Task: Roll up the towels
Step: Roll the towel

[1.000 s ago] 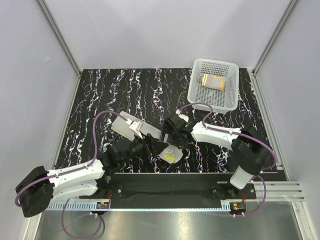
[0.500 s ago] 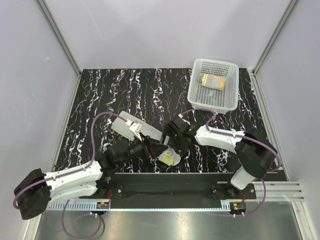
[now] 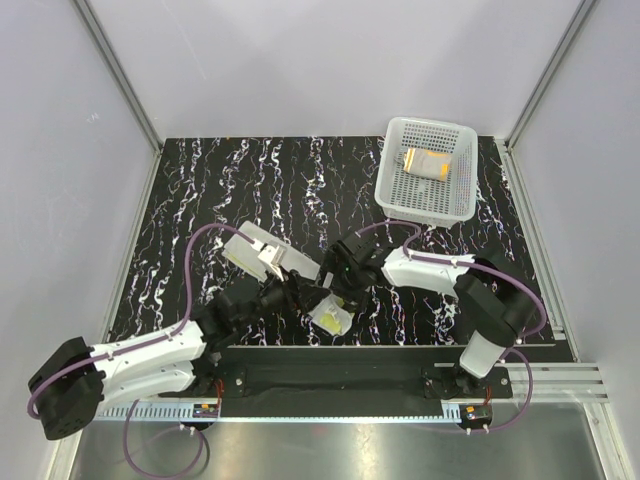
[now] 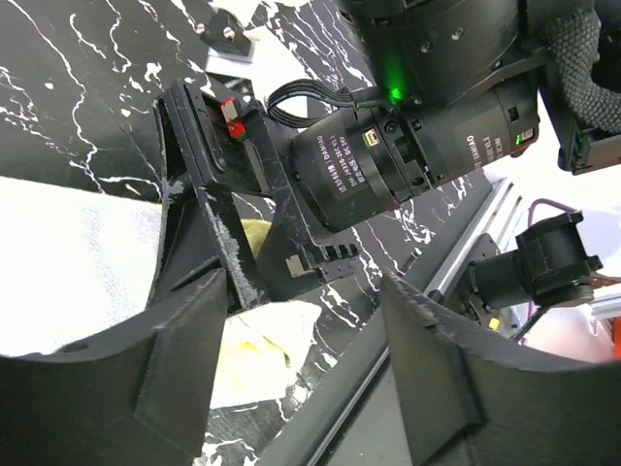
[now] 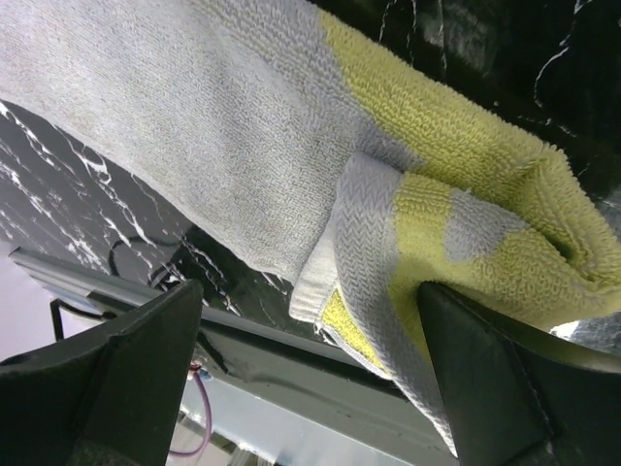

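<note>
Here the left gripper [image 3: 306, 298] sits raised over the front middle of the black marbled table [image 3: 200, 200], its jaws standing apart with nothing between them. The left wrist view looks past its two dark fingers straight at the right arm's gripper, which is very close. The right gripper [image 5: 309, 291] faces it from the other side, jaws spread wide and straddling the doubled-over end of the yellow towel [image 5: 456, 165] without pinching it. That towel lies near the front edge between the two arms. Its grey-white reverse stretches flat back toward the left, and its yellow face is turned up over itself at the near end. Compared with a second ago, the right gripper has slid in toward the left one, and the folded yellow end has shifted slightly nearer the front edge. The two grippers are now almost touching over the towel. This looks like an early turn of the roll being set, with most of the cloth still flat and unrolled. The orange towel [image 3: 425, 162] rests already bundled inside the white perforated basket [image 3: 420, 212] at the far right. As for writing, the right wrist carries small white print on its black barrel, too fine to read, beside a lit green light [image 4: 395, 93].
</note>
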Robot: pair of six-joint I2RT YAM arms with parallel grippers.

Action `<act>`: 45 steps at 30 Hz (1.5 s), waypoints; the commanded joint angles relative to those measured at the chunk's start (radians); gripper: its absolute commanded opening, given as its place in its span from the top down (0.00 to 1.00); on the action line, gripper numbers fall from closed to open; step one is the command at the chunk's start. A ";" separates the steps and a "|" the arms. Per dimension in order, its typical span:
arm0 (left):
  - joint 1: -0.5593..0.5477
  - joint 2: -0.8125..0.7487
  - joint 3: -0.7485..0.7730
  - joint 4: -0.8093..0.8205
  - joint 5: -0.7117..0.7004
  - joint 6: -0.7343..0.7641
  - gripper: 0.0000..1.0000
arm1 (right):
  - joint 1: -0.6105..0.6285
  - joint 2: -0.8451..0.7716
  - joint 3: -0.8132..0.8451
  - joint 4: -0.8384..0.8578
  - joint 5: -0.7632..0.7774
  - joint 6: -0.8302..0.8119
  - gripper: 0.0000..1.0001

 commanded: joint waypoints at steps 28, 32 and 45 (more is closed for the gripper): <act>-0.274 -0.182 0.231 -0.566 -0.538 0.127 0.07 | -0.096 0.021 -0.117 0.290 -0.119 0.039 0.00; -0.277 -0.148 0.297 -0.610 -0.503 0.187 0.22 | -0.096 0.022 -0.102 0.255 -0.099 0.031 0.00; -0.527 0.132 0.191 -0.363 -0.470 0.051 0.23 | -0.107 0.067 0.033 0.064 -0.062 -0.026 0.00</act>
